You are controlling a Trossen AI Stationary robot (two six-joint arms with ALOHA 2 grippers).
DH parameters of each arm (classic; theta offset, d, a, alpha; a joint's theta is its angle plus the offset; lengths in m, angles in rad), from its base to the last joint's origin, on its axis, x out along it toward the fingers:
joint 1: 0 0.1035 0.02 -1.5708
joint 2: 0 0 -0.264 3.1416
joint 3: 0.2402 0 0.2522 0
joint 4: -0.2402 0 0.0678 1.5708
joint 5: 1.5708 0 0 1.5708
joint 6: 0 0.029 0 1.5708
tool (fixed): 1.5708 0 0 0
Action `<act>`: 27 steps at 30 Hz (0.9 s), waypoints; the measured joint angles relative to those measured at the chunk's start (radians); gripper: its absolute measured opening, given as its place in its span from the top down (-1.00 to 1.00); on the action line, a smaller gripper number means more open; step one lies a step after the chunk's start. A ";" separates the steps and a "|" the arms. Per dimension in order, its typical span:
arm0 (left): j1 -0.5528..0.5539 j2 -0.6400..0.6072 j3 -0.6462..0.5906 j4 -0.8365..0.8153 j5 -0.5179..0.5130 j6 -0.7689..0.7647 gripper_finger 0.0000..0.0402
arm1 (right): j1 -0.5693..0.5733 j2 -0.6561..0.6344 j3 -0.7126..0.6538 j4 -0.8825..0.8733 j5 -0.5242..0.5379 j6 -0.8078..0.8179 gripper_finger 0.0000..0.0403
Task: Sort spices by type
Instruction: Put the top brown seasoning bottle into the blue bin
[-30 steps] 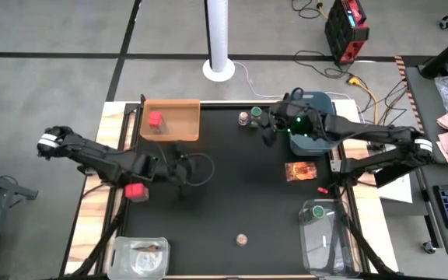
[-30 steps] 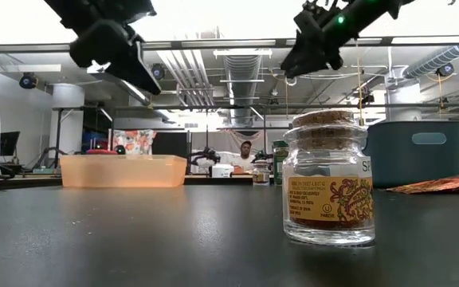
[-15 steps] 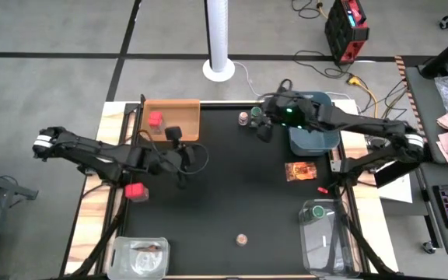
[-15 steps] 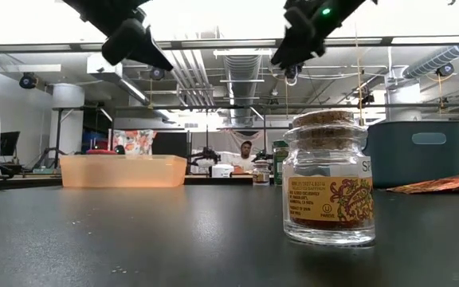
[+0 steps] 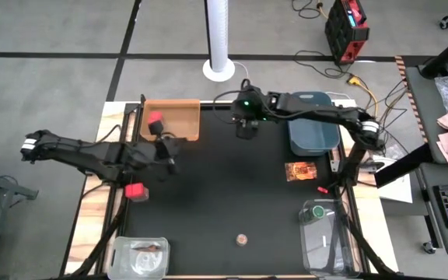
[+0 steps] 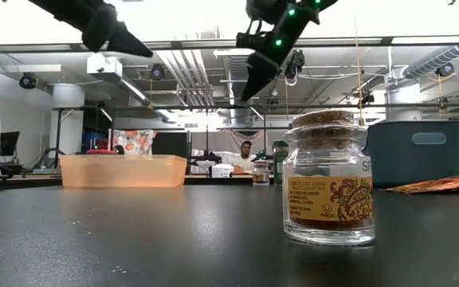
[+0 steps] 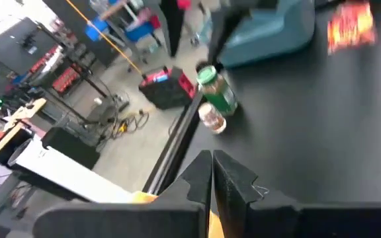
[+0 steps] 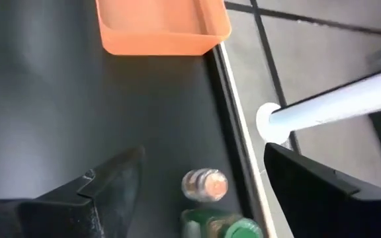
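Spices are lying scattered around the orange tray (image 5: pixel 183 120), the landmark for this entry. One red cube box (image 5: pixel 155 120) is sitting inside the tray; a second red cube box (image 5: pixel 136 190) is resting on the table (image 5: pixel 232 194) near its left edge, below the tray's left corner as the high view shows it. A green-capped jar (image 8: pixel 227 227) and a small tan-capped jar (image 8: pixel 204 184) are standing together at the table's far edge, to the right of the tray, the tan one nearer it. A flat brown-orange packet (image 5: pixel 302 170) is lying well right of the tray, beside the blue tub (image 5: pixel 312 132). A cork-topped jar (image 6: pixel 328 179) is standing far from the tray, near the front of the table.

The right hand (image 5: pixel 246 123) is hovering above the two far-edge jars, fingers spread wide, probably lining up to take one of them. The left hand (image 5: pixel 166 148) is hanging just off the tray's near edge with its fingers pressed together on nothing, likely waiting beside the tray that is serving as the red boxes' group.

Against the frames a second ago: the right arm is swinging from over the tub toward the tray, now sitting over the jars. The left hand is drawing back leftward from mid-table. No spice is changing place.
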 joint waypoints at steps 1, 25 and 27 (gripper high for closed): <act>0.000 -0.025 -0.018 0.026 0.000 0.003 1.00 | -0.006 0.015 0.015 0.000 0.000 -0.024 -0.51; 0.000 -0.188 -0.155 0.161 0.000 0.056 1.00 | -0.157 0.191 0.039 -0.002 -0.079 -0.070 -0.61; 0.000 -0.188 -0.155 0.162 0.000 0.056 1.00 | -0.157 0.196 0.039 -0.004 -0.080 -0.071 -0.61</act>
